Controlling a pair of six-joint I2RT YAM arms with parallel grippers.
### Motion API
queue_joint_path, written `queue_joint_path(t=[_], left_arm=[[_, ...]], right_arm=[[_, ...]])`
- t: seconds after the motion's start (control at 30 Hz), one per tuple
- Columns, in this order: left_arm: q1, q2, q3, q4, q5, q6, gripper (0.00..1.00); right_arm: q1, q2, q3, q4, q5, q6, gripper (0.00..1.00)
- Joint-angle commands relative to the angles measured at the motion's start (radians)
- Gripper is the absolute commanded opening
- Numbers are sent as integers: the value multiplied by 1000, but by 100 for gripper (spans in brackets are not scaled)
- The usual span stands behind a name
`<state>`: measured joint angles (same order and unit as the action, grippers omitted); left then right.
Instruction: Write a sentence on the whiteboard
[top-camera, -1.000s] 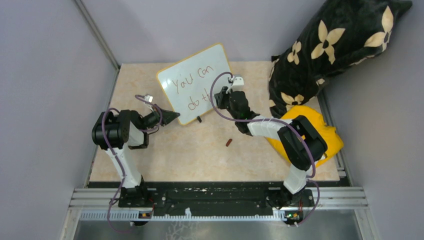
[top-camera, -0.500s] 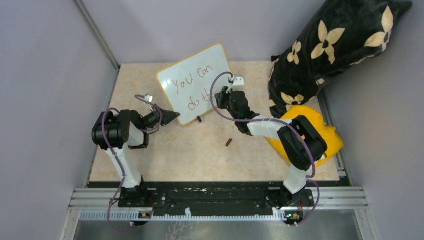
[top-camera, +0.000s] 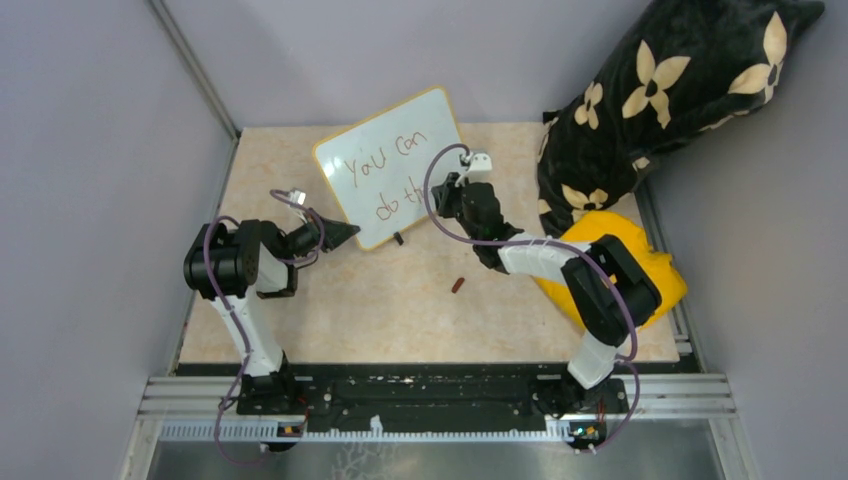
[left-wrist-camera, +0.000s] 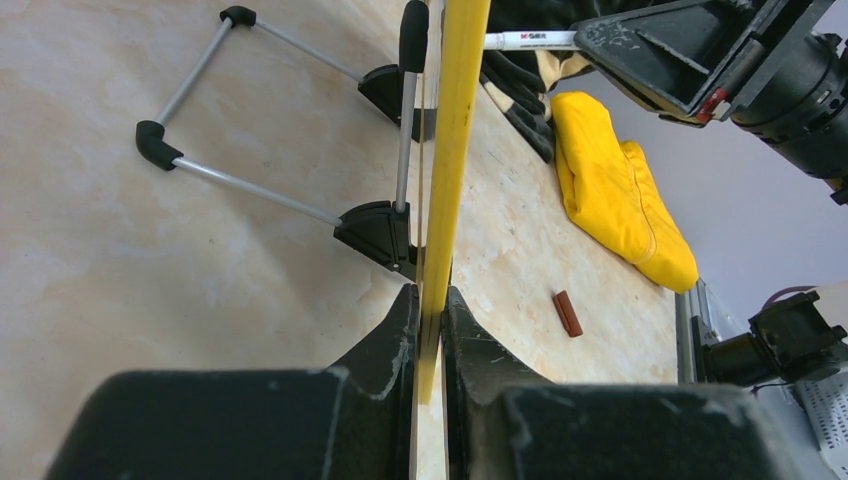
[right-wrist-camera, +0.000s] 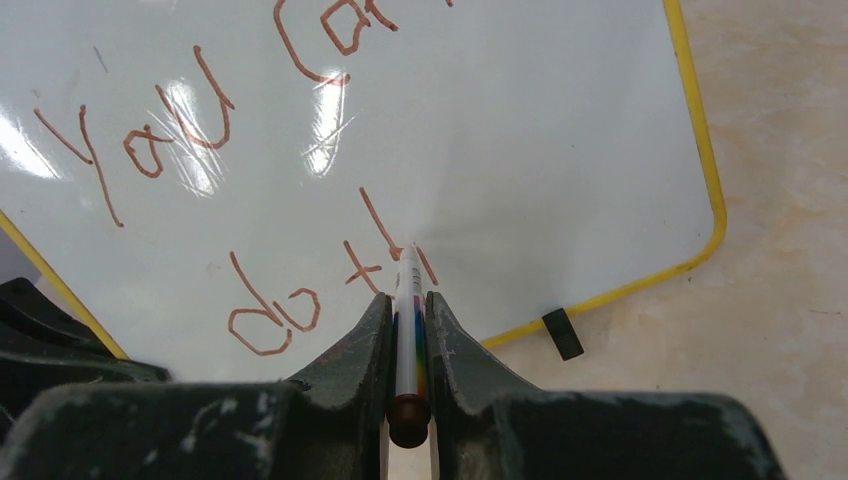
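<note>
The whiteboard (top-camera: 395, 180) stands tilted at the back of the table, white with a thin yellow frame (left-wrist-camera: 455, 150). My left gripper (top-camera: 350, 235) (left-wrist-camera: 430, 295) is shut on its lower left edge. The sentence (top-camera: 385, 160) (right-wrist-camera: 150, 140) is in reddish-brown strokes and reads "You can" over "do th". My right gripper (top-camera: 445, 190) (right-wrist-camera: 408, 300) is shut on a white marker (right-wrist-camera: 408, 270) (left-wrist-camera: 530, 40). The marker's tip touches the board at the last stroke of the second line.
A small brown marker cap (top-camera: 458, 286) (left-wrist-camera: 568, 312) lies on the table in front of the board. A yellow cloth (top-camera: 650, 270) (left-wrist-camera: 620, 190) and a black flowered cushion (top-camera: 670, 90) fill the right side. The board's wire stand (left-wrist-camera: 250, 190) and black foot (right-wrist-camera: 563, 333) rest on the table.
The right arm has shifted slightly at the board's second line. The left arm and the board have not moved.
</note>
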<state>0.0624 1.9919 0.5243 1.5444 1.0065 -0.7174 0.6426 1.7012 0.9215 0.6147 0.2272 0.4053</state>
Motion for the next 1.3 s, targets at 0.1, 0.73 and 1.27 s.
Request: queue_joint_path(t=[0.1, 0.73, 1.27], left_arm=[[-7, 11, 11, 36, 21, -16, 0], [-7, 12, 13, 33, 25, -15, 0], [-7, 11, 13, 29, 25, -13, 0]], right_arm=[[-12, -68, 22, 45, 6, 0, 0], [-22, -8, 88, 46, 33, 9, 0], [-37, 43, 109, 33, 23, 20, 0]])
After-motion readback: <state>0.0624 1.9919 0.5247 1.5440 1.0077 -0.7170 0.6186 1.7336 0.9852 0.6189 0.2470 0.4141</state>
